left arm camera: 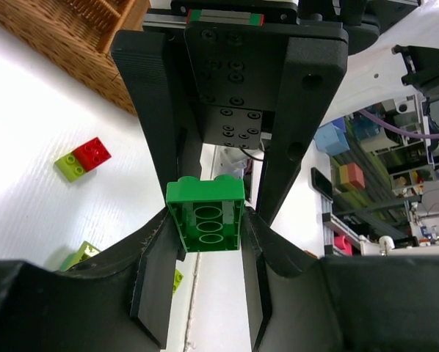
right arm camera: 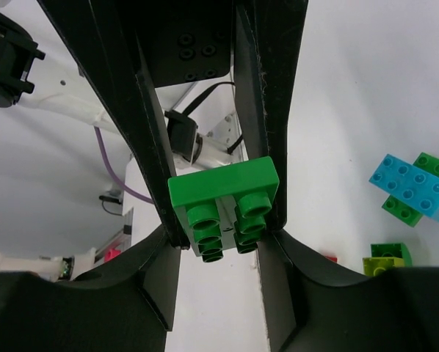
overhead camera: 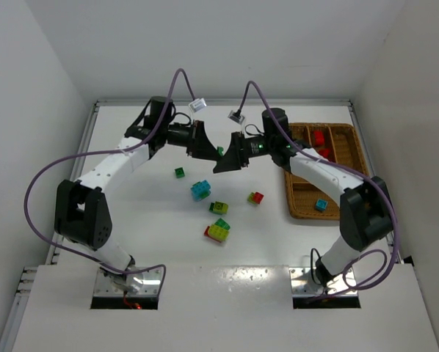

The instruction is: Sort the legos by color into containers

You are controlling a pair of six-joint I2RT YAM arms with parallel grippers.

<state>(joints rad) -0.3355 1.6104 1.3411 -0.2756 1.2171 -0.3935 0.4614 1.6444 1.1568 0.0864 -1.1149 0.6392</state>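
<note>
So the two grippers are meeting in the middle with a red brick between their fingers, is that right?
Not quite. The brick between the left gripper and the right gripper is green, not red. Both wrist views show this clearly. The rest of what you said is right.

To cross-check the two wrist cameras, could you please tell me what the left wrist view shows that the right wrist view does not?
Only the left wrist view shows the wicker tray, at its upper left corner. Only the right wrist view shows a cyan-blue brick. Both show the green brick: hollow underside in the left view, studs in the right.
</note>
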